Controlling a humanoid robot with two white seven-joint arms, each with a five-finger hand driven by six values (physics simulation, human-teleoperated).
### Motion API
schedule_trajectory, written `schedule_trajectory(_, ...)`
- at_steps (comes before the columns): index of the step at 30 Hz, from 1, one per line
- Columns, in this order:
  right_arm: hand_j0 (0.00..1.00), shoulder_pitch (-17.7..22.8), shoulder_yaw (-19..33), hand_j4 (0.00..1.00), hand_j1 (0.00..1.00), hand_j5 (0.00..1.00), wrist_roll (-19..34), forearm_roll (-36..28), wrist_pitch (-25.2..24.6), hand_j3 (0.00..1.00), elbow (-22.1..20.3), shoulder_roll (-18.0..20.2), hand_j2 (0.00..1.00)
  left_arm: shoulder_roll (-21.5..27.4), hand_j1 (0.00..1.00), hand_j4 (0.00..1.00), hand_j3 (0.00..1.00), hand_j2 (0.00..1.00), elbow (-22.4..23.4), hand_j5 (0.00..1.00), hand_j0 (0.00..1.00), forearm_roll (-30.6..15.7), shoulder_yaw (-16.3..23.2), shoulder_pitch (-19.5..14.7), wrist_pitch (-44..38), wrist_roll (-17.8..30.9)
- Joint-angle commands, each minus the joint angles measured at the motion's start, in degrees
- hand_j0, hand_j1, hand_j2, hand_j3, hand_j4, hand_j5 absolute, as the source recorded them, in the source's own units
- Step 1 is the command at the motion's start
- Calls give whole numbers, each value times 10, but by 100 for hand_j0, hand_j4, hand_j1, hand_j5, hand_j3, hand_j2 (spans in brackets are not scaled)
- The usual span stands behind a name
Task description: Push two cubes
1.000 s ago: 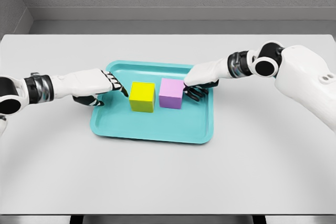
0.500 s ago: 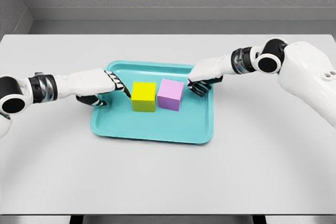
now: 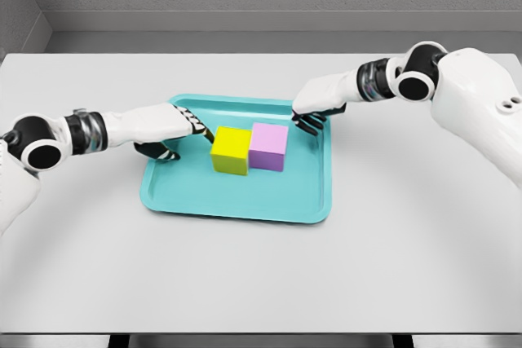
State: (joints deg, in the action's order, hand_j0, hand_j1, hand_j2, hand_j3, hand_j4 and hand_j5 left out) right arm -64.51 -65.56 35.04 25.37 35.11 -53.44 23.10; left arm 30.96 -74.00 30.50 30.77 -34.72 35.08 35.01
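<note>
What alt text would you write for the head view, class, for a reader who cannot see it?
A yellow cube and a pink cube sit side by side, touching, in a teal tray on a white table. The left hand reaches the yellow cube; the right hand hovers by the tray's far right corner.

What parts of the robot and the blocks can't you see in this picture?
- Head view: the far and bottom faces of the yellow cube and pink cube are turned away from the camera.
- The left hand hides part of the teal tray's rim.
- The right hand curls under, so the contact of its fingers is unclear.
- Picture edges cut off both shoulders.
</note>
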Motion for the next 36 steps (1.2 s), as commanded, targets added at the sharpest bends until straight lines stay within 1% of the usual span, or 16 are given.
schedule_trajectory(1,12,0,1,12,12,12,0,-1,-1,12,1,-4,12,-2,75,75,75,75,1,75,75,-2,0,0,-1,0)
schedule_trajectory(7,12,-1,0,12,12,12,0,0,-1,12,1,-4,12,11,75,75,75,75,-3,75,75,-11,-5,7,-1,0)
schedule_trajectory(8,12,-4,1,12,12,12,0,8,-1,12,1,-4,12,21,75,75,75,75,-18,75,75,-23,-6,8,-1,0)
schedule_trajectory(9,12,-7,1,12,12,12,0,15,-1,12,1,-5,12,53,75,75,75,75,-47,75,75,-47,-6,11,-1,0)
schedule_trajectory(13,12,-13,0,12,12,12,0,17,-1,12,1,-19,12,74,75,75,75,75,-54,75,75,-64,-6,11,-1,0)
schedule_trajectory(14,12,-13,0,12,12,12,0,17,-1,12,1,-22,12,79,75,75,75,75,-62,75,75,-72,-6,11,-1,0)
schedule_trajectory(15,12,-14,0,12,12,12,0,18,-1,12,1,-24,12,101,75,75,75,75,-93,75,75,-83,-5,13,-1,0)
schedule_trajectory(16,12,-18,-1,12,12,12,0,30,-1,12,1,-31,12,114,75,75,75,75,-119,75,75,-98,-7,32,-1,0)
schedule_trajectory(20,12,-18,-1,12,12,12,0,32,-1,12,-1,-31,12,161,75,75,75,75,-183,75,75,-110,-19,83,-1,0)
schedule_trajectory(22,12,-18,-1,12,12,12,0,33,-1,12,1,-34,12,161,75,75,75,75,-200,75,75,-109,-29,96,-1,0)
schedule_trajectory(25,12,-18,-1,12,12,12,0,34,-1,12,-1,-35,12,152,75,75,75,75,-200,75,75,-112,-29,102,-1,0)
schedule_trajectory(27,12,-18,-1,12,12,12,0,39,-1,12,-2,-35,12,152,77,77,77,77,-199,77,77,-136,-29,101,-1,0)
schedule_trajectory(30,12,-22,0,12,12,12,0,46,-1,12,1,-38,12,129,80,80,80,80,-194,80,80,-130,-24,98,-1,0)
schedule_trajectory(34,12,-23,0,12,12,12,0,62,-3,12,3,-46,12,82,83,83,83,83,-136,83,83,-113,-22,95,-1,0)
schedule_trajectory(35,12,-23,-1,12,12,12,0,63,-7,12,3,-47,12,69,84,84,84,84,-130,84,84,-92,-22,96,-1,0)
schedule_trajectory(36,12,-23,-1,12,12,12,0,64,-7,12,8,-51,12,69,84,84,84,84,-128,84,84,-92,-22,97,-1,0)
